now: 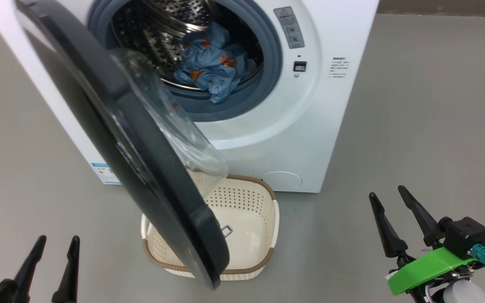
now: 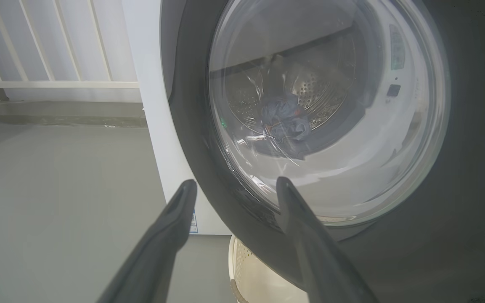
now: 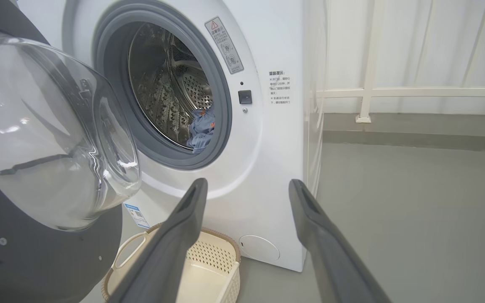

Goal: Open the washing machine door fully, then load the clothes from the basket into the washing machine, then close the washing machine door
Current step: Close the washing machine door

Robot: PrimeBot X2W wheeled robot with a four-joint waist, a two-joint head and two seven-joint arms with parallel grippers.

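The washing machine (image 1: 292, 126) stands with its door (image 1: 112, 126) swung about halfway out, black rim and glass bowl over the basket (image 1: 246, 223). The light blue clothes (image 1: 213, 67) lie in the steel drum, one fold hanging over the gasket; the clothes (image 3: 201, 128) also show at the drum mouth. The basket (image 3: 208, 269) looks empty. My left gripper (image 1: 56, 242) is open at lower left, just outside the door (image 2: 393, 261), fingers (image 2: 175, 223) spread. My right gripper (image 1: 388, 192) is open at lower right, holding nothing, right of the basket.
Grey floor (image 1: 427, 126) lies open to the right of the machine and to the left (image 1: 19, 168). A white railing (image 3: 414, 91) and low kerb run behind it. The door's lower edge overhangs the basket's left half.
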